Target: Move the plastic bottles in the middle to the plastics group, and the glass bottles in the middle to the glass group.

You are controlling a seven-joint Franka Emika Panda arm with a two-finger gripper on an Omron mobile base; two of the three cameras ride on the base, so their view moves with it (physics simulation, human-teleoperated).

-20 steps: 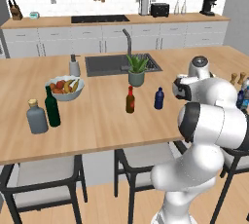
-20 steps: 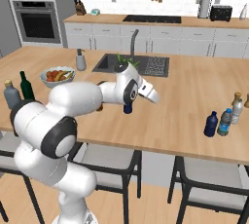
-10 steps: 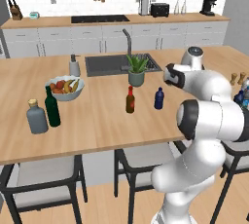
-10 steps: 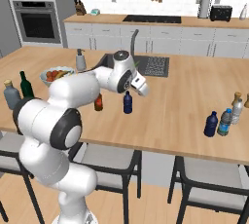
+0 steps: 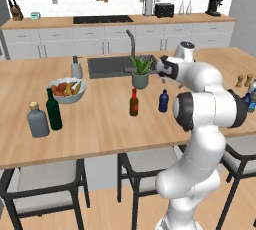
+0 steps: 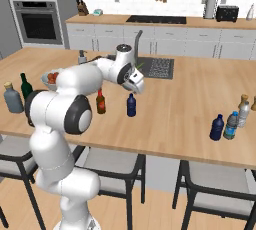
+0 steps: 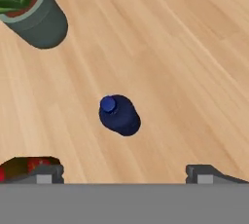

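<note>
- While its jaws are standing spread wide and grasping nothing, the gripper is hanging above a dark blue plastic bottle, which is sitting upright at the centre of the hand view, between the two finger tips and clear of both.
- Just left of that bottle in the left base view, the brown glass bottle with the red cap is standing near the middle of the frame on the wooden island counter; the blue bottle is standing beside it, apart.
- A potted plant is sitting just above the pair, by the sink.
- At the left of that frame, the tall green bottle and the grey bottle are standing together below a fruit bowl.
- At the right of the right base view, a second dark blue bottle is standing just beside the pale bottle with the teal base.
</note>
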